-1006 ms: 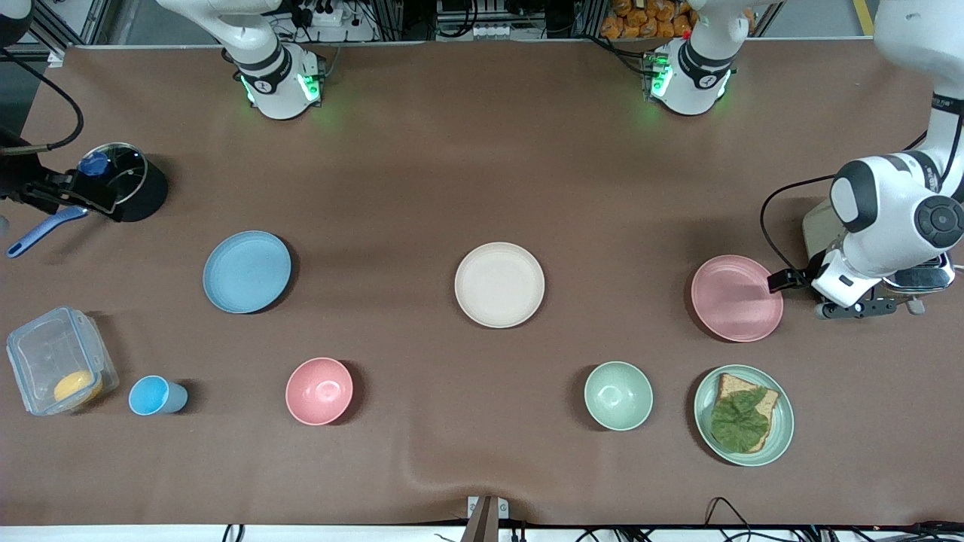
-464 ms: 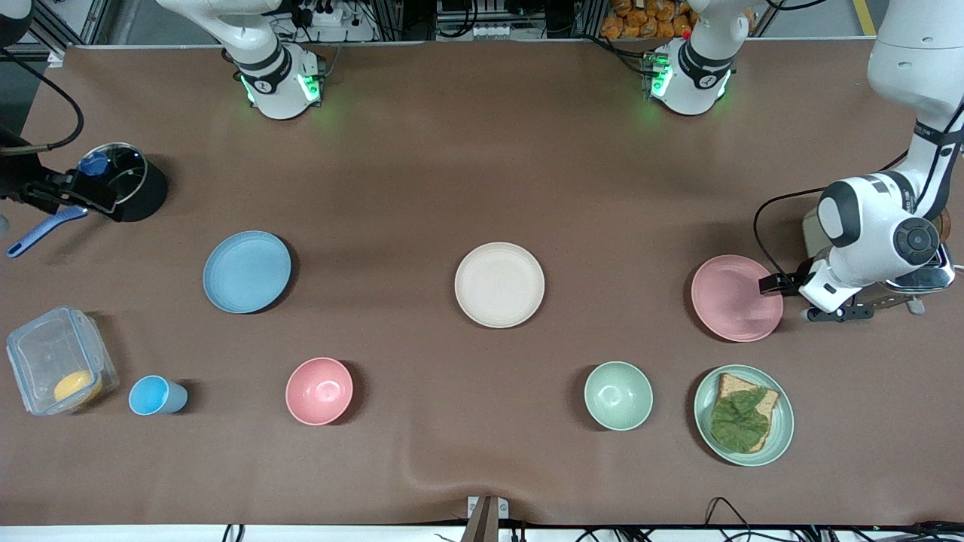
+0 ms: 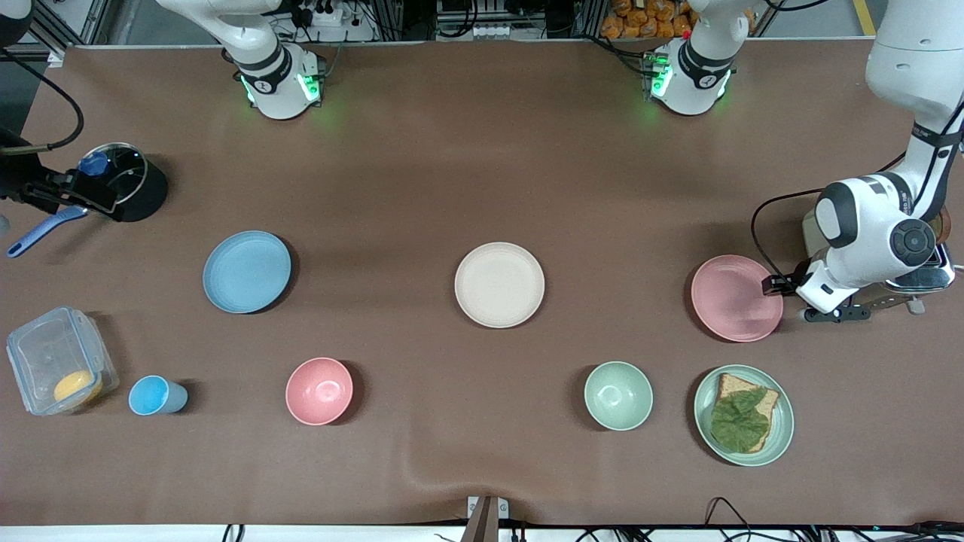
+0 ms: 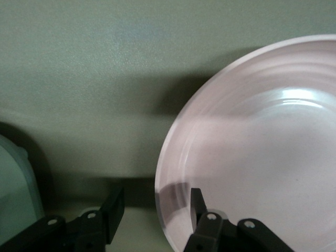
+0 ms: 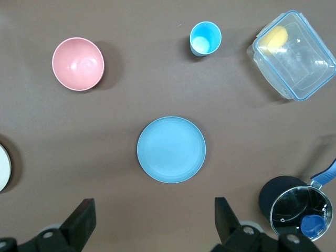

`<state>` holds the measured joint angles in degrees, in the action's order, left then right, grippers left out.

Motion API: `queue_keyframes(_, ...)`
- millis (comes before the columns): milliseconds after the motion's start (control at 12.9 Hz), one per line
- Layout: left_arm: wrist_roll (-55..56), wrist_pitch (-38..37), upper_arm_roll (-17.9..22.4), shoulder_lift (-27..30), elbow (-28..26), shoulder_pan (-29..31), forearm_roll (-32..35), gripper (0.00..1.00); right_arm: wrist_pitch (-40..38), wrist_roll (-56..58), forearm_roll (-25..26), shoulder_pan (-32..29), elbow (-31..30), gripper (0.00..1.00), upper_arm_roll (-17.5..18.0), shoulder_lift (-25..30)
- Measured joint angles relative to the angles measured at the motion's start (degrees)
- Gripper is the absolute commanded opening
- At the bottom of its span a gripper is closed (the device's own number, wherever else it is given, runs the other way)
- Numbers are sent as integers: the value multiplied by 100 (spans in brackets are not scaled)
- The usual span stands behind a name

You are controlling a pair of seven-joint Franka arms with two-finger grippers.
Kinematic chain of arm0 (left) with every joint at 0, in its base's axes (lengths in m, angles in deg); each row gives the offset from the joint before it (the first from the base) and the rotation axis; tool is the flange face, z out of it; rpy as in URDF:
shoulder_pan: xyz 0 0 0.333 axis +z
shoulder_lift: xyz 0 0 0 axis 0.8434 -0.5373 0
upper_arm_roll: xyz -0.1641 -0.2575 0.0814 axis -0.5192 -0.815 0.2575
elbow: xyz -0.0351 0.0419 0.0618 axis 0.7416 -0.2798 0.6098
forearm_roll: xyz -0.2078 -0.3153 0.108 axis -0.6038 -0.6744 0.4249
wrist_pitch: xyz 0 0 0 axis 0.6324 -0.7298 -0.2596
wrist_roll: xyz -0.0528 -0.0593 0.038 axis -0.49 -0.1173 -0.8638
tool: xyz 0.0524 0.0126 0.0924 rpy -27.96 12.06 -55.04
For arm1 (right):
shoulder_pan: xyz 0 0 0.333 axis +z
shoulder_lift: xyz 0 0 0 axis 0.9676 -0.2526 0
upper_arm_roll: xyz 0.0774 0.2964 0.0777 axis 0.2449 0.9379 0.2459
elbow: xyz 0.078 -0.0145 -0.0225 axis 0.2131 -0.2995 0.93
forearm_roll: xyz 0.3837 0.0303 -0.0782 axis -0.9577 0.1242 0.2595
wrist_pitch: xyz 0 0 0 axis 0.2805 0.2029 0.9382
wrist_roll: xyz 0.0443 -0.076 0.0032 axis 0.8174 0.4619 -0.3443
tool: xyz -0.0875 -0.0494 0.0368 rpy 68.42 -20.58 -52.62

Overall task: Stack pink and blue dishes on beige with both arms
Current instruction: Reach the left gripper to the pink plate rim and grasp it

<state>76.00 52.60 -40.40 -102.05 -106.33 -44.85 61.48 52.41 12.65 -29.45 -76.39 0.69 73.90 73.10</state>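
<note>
The pale pink plate lies flat toward the left arm's end of the table. My left gripper is low at its rim and open. In the left wrist view the left gripper straddles the rim of the pink plate, one finger over the plate and one outside. The beige plate sits mid-table with nothing on it. The light blue plate lies toward the right arm's end. My right gripper is open, holds nothing, and hangs high over the table beside the blue plate; it is at the left edge of the front view.
Nearer the camera stand a pink bowl, a blue cup, a green bowl and a green plate with toast and a leaf. A clear container and a lidded black pot sit at the right arm's end.
The left arm's wrist has shifted a little toward the pink plate, bringing the gripper onto its rim. No plate has moved.
</note>
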Motion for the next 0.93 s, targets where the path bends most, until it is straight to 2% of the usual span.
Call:
queue_keyframes(232,3,0,-8,-31,0,-3,0,3,-20,0,0,0,0,100,0,0)
queue_keyframes(310,9,0,-12,-31,3,-8,0,0,-26,0,0,0,0,100,0,-3)
queue_keyframes(619,27,1,-88,39,96,-9,-107,0,-61,0,0,0,-1,100,-4,-24)
queue_keyframes(929,103,-90,-405,191,173,-8,-273,0,-80,0,0,-11,-12,100,-32,-61)
